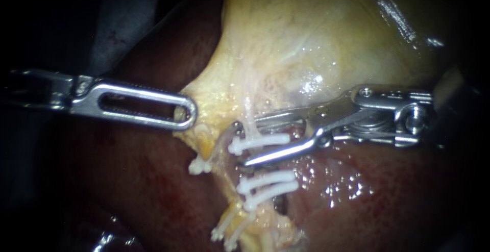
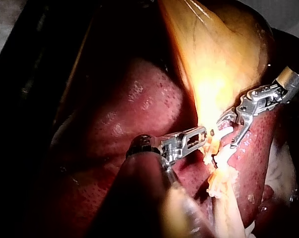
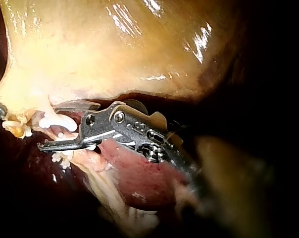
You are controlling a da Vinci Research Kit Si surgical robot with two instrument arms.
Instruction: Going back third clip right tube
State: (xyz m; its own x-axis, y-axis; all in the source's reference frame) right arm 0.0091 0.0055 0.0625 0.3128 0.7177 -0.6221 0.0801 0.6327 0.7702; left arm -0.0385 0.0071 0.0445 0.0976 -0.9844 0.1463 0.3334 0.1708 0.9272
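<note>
Endoscope view. My right instrument (image 1: 240, 145) enters from 3 o'clock. Its end effector stands open, with one jaw above and one below a white clip (image 1: 260, 142) that sits across the pale right tube (image 1: 249, 117). The clip lies in the gap between the jaws, near their tips. Two further clips (image 1: 268, 183) cross the same tube at 6 o'clock of the lower jaw, just beside it. My left instrument (image 1: 188, 113) enters from 9 o'clock. Its end effector is closed on the yellow edge of the gallbladder (image 1: 316, 27), at 9 o'clock of the clip. Dark red liver (image 1: 127, 180) surrounds the field.
</note>
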